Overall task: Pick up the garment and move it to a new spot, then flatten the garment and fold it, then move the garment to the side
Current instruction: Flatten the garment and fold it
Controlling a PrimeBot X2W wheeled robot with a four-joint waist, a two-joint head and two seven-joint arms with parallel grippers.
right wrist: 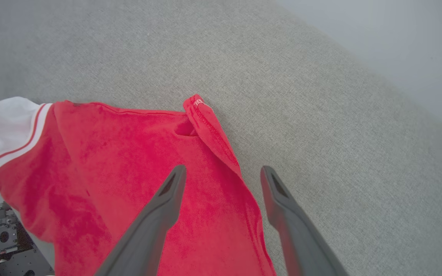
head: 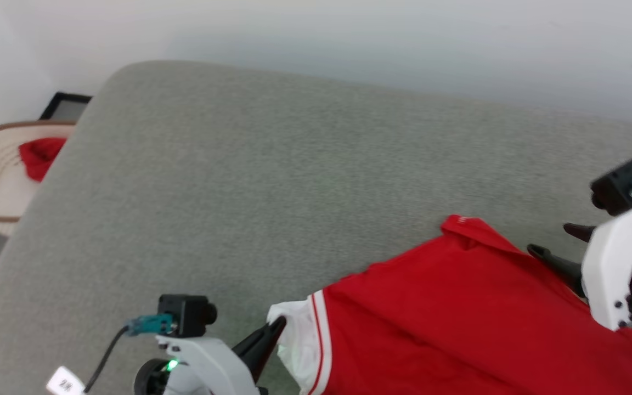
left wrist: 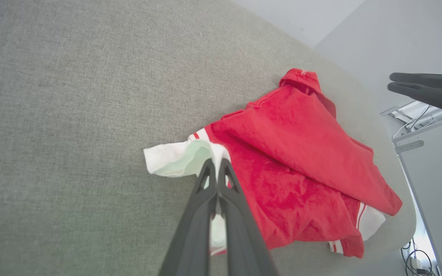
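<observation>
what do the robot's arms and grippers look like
Both the left gripper and right gripper have two long tapering dark fingers on white shells. Each wrist carries a black camera block with a teal plug; the left adds a dark cable, green light and white label.

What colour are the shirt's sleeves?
White sleeves, red-striped at the seam; best in the left wrist view.

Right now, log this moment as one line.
garment: rumpled on grey cushion | left end effector: shut on its white sleeve | right end effector: open at its red edge
</observation>
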